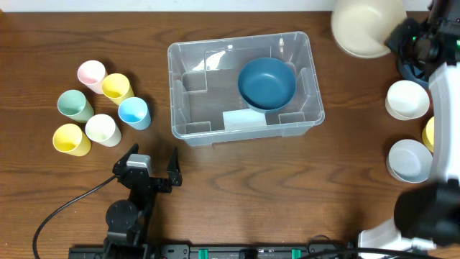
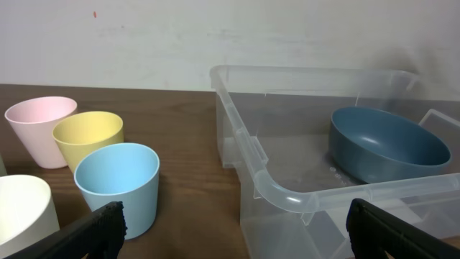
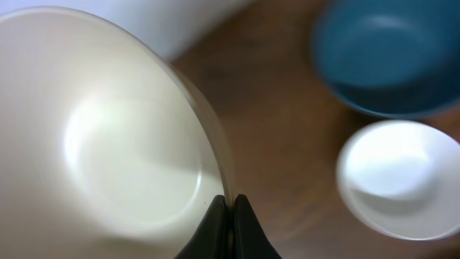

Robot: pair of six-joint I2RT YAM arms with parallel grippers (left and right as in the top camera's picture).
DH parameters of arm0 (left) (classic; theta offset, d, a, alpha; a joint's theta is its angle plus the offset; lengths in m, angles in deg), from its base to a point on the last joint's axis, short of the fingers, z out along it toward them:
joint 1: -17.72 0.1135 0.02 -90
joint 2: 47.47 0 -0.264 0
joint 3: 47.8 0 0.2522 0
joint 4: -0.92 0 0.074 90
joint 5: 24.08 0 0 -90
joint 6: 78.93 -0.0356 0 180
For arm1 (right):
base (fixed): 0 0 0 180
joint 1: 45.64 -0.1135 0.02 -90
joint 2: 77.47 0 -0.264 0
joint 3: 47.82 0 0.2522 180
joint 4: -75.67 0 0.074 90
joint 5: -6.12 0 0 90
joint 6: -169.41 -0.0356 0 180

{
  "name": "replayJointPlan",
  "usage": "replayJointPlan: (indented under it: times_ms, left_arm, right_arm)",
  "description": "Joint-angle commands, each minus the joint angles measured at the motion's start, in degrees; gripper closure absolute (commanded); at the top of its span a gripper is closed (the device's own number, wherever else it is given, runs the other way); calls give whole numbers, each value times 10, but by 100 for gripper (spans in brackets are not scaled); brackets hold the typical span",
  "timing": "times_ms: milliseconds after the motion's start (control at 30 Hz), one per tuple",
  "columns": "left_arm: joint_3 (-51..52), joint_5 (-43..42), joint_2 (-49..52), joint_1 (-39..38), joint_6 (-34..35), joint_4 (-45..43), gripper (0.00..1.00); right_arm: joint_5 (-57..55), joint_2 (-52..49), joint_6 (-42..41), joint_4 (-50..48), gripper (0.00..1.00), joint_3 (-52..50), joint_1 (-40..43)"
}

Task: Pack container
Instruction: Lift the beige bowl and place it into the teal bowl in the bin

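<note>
**Overhead view, supplemented by both wrist views.** The container (image 1: 188, 59), a clear bin, sits mid-table with its open side up and holds one dark blue bowl (image 1: 267, 83) in its right half. The right gripper (image 3: 231, 207) has its jaws pinched tight on the rim of a cream bowl (image 1: 365, 27), held tilted beyond the container's far right corner. An edge grip probably suits a wall too wide to span. The left gripper (image 1: 154, 162) is spread wide and empty, just in front of the container's near left corner. Counts: six cups (image 1: 134, 112) left of the container (two yellow; one each pink, green, blue, white). Right of it are at least three further bowls (image 1: 407, 99), some partly hidden by the arm.
</note>
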Motion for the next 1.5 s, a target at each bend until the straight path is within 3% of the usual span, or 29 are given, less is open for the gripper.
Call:
replayJointPlan:
  times_ms: [0,400,967,1000,1133,1167,1467]
  left_arm:
    - [9,-7,-3,2,-3,20,2]
    - [9,-7,-3,2,-3,20,2]
    - [9,-7,-3,2,-3,20,2]
    - [9,-7,-3,2,-3,20,2]
    - [9,-7,-3,2,-3,20,2]
    - [9,-7,-3,2,-3,20,2]
    - [9,-7,-3,2,-3,20,2]
  right_arm:
    - [50,48,33,10,99,6,-57]
    - [-18,-7,26,80,99,5,-240]
    - [-47,-107,2,74,99,5,-263]
    - [-47,-111,3,75,96,5,-263]
    - [-54,-122,2,77,59,5,-263]
    - [-53,-125,2,77,56,5,-263]
    - [-53,-103,15,64,57,15,-254]
